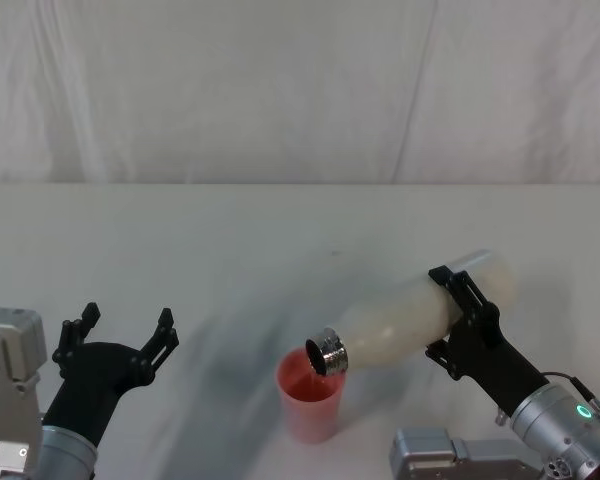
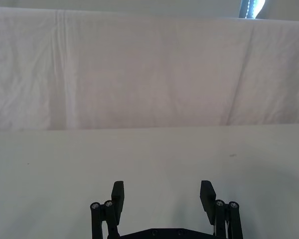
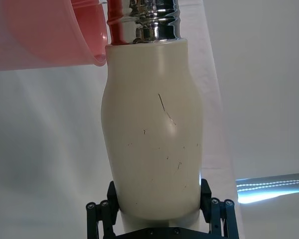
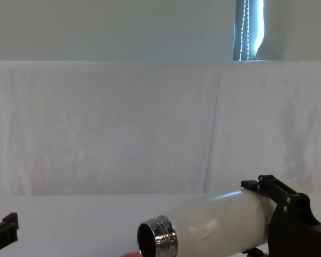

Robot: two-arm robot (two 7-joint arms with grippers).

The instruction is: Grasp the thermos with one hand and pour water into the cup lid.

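Head view: the thermos point(image 1: 420, 315) is seen right of centre, tipped almost onto its side, its cream-white body rising toward the right and its shiny threaded steel neck pointing down and to the left. The open mouth is held directly over the rim of the cup lid point(image 1: 310, 398), a pink-red cup standing upright on the white table point(image 1: 230, 240) just below the frame's centre. The right gripper point(image 1: 458, 316), entering from the lower right corner, is clamped across the thermos body near its base, one black finger lying over the upper side and the other under the lower side.

Right wrist view: the thermos point(image 3: 153, 134) fills the middle of the frame, with the black fingers point(image 3: 103, 211) pressed against both flanks of its base at the bottom edge. The cup lid point(image 3: 45, 35) occupies the upper left corner, its rim beside the steel neck.

Chest view: the tilted thermos point(image 4: 214, 225) is shown at lower right, mouth facing the lower centre.

The left gripper point(image 1: 120, 335) is seen at the lower left of the head view, raised off the table and well apart from the cup lid; its fingers are spread wide with nothing between them, as the left wrist view confirms point(image 2: 163, 195).
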